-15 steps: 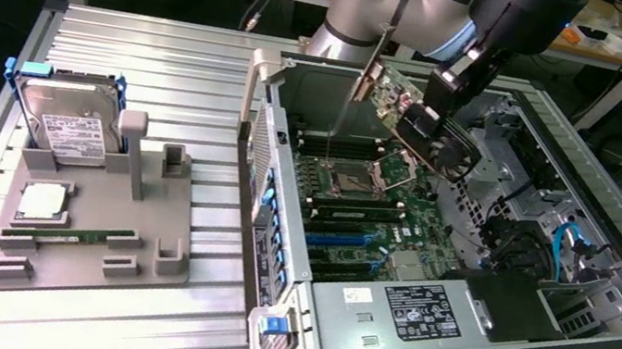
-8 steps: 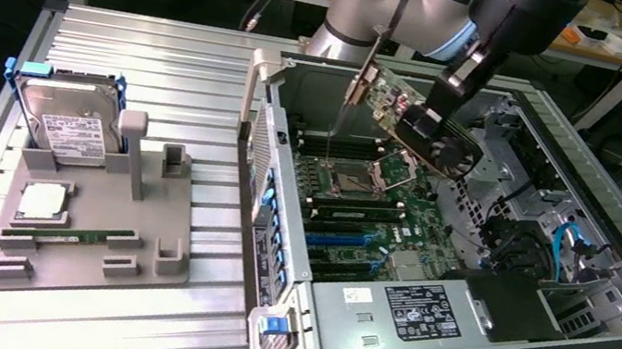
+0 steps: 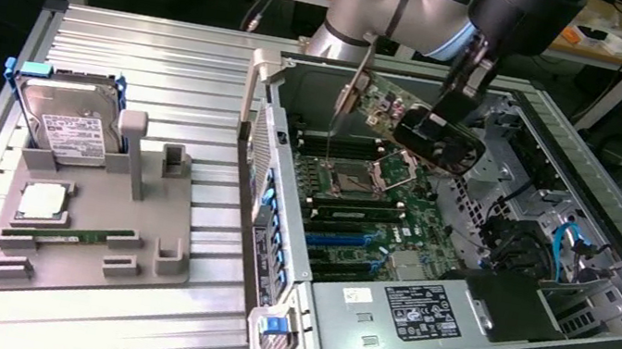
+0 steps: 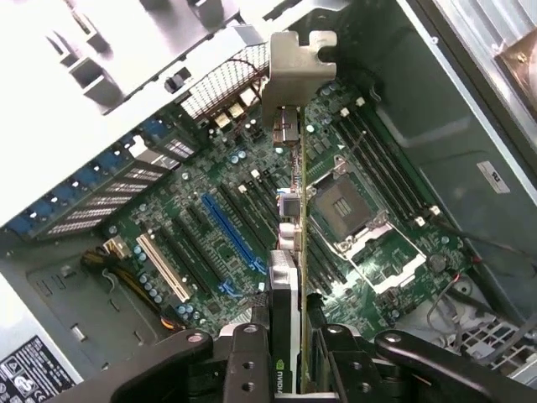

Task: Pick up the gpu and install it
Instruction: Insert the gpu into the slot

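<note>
1. The gpu point(image 3: 402, 114), a thin green circuit card with a dark cooler face and a silver end bracket point(image 4: 298, 71), is held tilted in the air above the motherboard point(image 3: 364, 197), inside the open computer case point(image 3: 593, 285) and clear of the blue slot point(image 4: 231, 235)
2. The tool point(image 4: 289, 357) is closed on the gpu, with its fingers point(image 4: 243, 353) pressed against the two flat faces at the end opposite the bracket
3. The card is judged light and stiff but fragile: a firm hold on the flat faces is advised, away from the connector edge, since a thin board may pivot in the grip
4. A hard drive point(image 3: 69, 122) is seen on the tabletop point(image 3: 181, 51), well apart at the exterior view's left
</note>
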`<state>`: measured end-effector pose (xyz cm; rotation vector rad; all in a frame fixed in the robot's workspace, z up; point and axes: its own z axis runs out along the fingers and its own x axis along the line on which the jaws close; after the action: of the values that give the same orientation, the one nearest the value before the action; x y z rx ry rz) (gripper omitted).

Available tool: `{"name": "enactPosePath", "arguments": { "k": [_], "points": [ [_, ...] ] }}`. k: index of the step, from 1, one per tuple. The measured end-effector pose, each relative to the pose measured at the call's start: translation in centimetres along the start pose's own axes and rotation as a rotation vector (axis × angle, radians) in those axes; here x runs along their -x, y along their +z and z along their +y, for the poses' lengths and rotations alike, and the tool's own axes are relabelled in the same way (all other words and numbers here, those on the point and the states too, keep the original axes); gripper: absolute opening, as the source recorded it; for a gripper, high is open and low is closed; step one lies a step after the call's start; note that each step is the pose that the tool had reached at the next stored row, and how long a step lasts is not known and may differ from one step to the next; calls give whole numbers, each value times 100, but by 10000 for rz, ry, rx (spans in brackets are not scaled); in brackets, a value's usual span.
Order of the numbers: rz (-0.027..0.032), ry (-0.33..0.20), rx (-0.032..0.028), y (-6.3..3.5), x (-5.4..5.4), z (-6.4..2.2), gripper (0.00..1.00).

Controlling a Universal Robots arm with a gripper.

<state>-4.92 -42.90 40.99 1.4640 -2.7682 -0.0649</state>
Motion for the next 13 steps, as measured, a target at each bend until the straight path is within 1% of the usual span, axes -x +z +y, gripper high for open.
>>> {"name": "enactPosePath", "arguments": {
  "k": [3,4,13],
  "points": [
    [24,-562,6,2,0,0,27],
    [34,-835,9,3,0,0,27],
    [104,-2521,28,12,0,-1,27]
  ]
}}
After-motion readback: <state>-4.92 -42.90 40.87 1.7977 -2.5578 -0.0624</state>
